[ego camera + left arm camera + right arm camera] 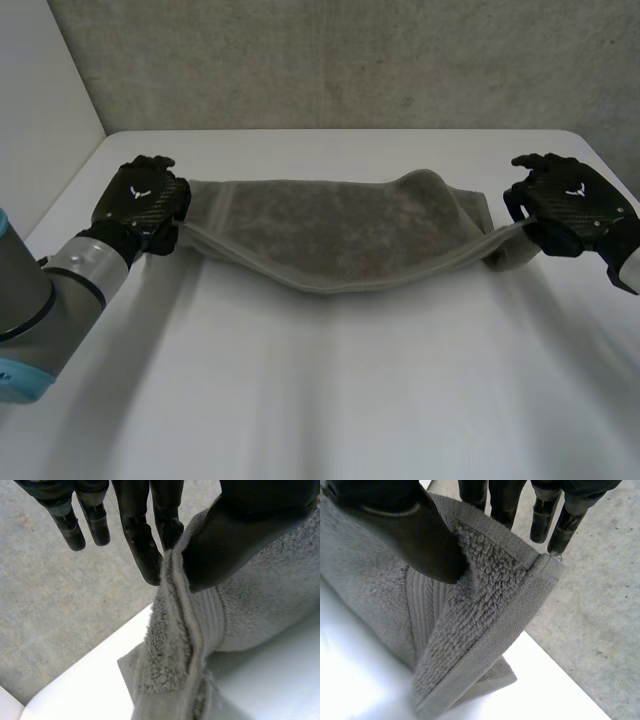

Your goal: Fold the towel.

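grey towel [340, 235] hangs stretched betw. the two hands over the white table [320, 400], one short end at each hand. left hand [140, 200] has the towel's end nipped: in the left wrist view its thumb [225, 545] presses the hem against the nearest fingers [145, 550], the other fingers straight and free beside them, touching no cloth. below that pinch the cloth bunches into folds and drops to the table, a corner lying flat just under the fingertips. right hand [570, 205] does the same at the opp. end: thumb [415, 535] pushed into the terry loops, hem caught against the fingers [495, 500] behind it, w/ the edge folding over itself under the palm and a corner resting on the table beneath. betw. the hands the near edge sags in the middle (lowest abt halfway), and the far part humps up a bit nearer the right hand. the arms come in from opposite sides in the head view.
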Controlling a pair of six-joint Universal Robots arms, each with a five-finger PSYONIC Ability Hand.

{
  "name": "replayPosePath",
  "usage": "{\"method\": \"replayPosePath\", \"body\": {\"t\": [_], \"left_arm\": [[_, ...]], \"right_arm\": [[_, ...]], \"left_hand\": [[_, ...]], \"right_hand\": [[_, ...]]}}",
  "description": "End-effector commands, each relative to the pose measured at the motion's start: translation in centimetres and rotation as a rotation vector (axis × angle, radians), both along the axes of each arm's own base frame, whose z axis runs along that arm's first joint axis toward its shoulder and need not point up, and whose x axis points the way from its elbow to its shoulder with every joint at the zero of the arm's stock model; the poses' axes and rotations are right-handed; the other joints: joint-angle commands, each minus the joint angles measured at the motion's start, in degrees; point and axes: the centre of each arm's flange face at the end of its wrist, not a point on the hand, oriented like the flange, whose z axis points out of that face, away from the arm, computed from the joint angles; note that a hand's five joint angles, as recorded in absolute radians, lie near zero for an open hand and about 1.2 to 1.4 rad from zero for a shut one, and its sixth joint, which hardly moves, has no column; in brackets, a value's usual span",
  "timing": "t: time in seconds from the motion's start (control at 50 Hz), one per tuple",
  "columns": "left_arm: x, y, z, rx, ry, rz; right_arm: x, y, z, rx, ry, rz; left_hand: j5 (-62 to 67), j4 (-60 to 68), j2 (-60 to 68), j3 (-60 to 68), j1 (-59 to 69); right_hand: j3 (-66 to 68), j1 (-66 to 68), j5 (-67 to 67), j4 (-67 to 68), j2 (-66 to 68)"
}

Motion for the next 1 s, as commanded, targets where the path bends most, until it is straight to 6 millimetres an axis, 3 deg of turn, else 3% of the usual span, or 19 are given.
{"method": "replayPosePath", "body": {"t": [0.02,0.16,0.2,0.34,0.4,0.46,0.54,0.7,0.82,1.0], "left_arm": [[0.6,2.3,1.0,0.065,-0.011,0.003],[1.9,5.1,2.5,0.126,-0.007,-0.018],[2.2,5.3,3.1,0.127,-0.001,-0.021],[3.4,4.9,4.4,0.140,0.013,-0.019],[3.6,4.0,5.0,0.121,0.014,-0.014],[3.3,2.8,4.3,0.142,0.013,-0.020],[2.9,-0.4,2.1,0.207,0.004,-0.022],[0.9,-4.4,-1.7,0.262,-0.007,-0.064],[0.0,-7.2,-3.7,0.255,-0.010,-0.077],[-0.6,-10.0,-4.9,0.182,-0.005,-0.068]], "right_arm": [[-1.2,2.1,2.2,0.037,-0.010,0.012],[-2.8,3.7,4.6,0.042,-0.024,0.013],[-3.4,4.3,5.7,0.046,-0.031,0.004],[-3.2,4.5,6.6,0.030,-0.022,0.045],[-3.2,4.0,6.3,0.026,-0.013,0.054],[-2.1,2.5,4.5,0.072,-0.011,0.100],[0.7,0.1,1.7,0.142,0.034,0.140],[1.5,-3.4,-2.2,0.195,0.189,0.080],[3.0,-4.6,-2.9,0.194,0.200,0.052],[2.9,-7.2,-2.8,0.127,0.094,-0.071]], "left_hand": [[4.00,-2.88,3.65,-2.46,4.38],[4.00,-2.88,3.65,-2.46,4.38],[4.00,-2.88,3.65,-2.46,4.38],[4.00,-2.88,3.65,-2.46,4.38],[4.00,-2.88,3.65,-2.46,4.38],[4.00,-2.88,3.65,-2.46,4.38],[4.00,-2.88,3.65,-2.46,4.38],[4.00,-2.88,3.65,-2.46,4.38],[4.00,-2.88,3.65,-2.46,4.38],[4.00,-2.88,3.65,-2.46,4.38]], "right_hand": [[-0.37,4.54,3.49,-3.42,4.35],[-0.37,4.54,3.49,-3.42,4.35],[-0.37,4.54,3.49,-3.42,4.35],[-0.37,4.54,3.49,-3.42,4.35],[-0.37,4.54,3.49,-3.42,4.35],[-0.37,4.54,3.49,-3.42,4.35],[-0.37,4.54,3.49,-3.42,4.35],[-0.37,4.54,3.49,-3.42,4.35],[-0.37,4.54,3.49,-3.42,4.35],[-0.37,4.54,3.49,-3.42,4.35]]}}
